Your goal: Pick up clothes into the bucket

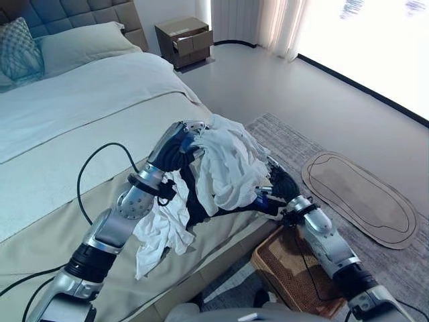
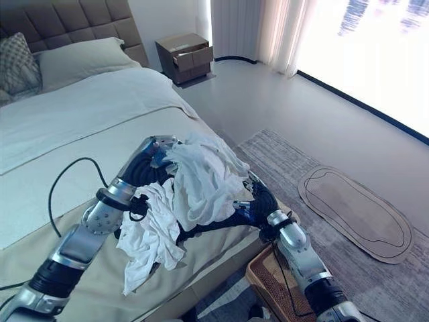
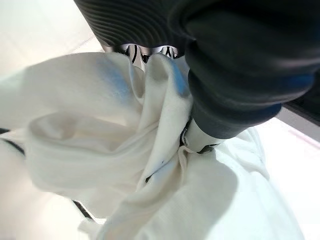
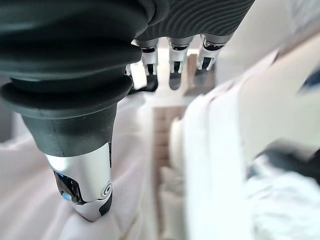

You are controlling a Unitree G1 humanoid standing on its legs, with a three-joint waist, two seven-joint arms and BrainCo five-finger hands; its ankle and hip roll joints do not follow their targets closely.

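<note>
The clothes (image 1: 224,164) are a soft, light bundle, white w/ a dark piece underneath, lifted just above the near-right edge of the bed (image 1: 60,127), so prob floppy and quick to slip out; best held by a bunched handful near the top. Left hand (image 1: 181,141) is raised w/ fingers curled into the white cloth. Right hand (image 1: 281,184) is against the bundle's right side, fingers straight, thumb apart, pinching nothing. Basket (image 1: 281,265) is on the floor below it.
</note>
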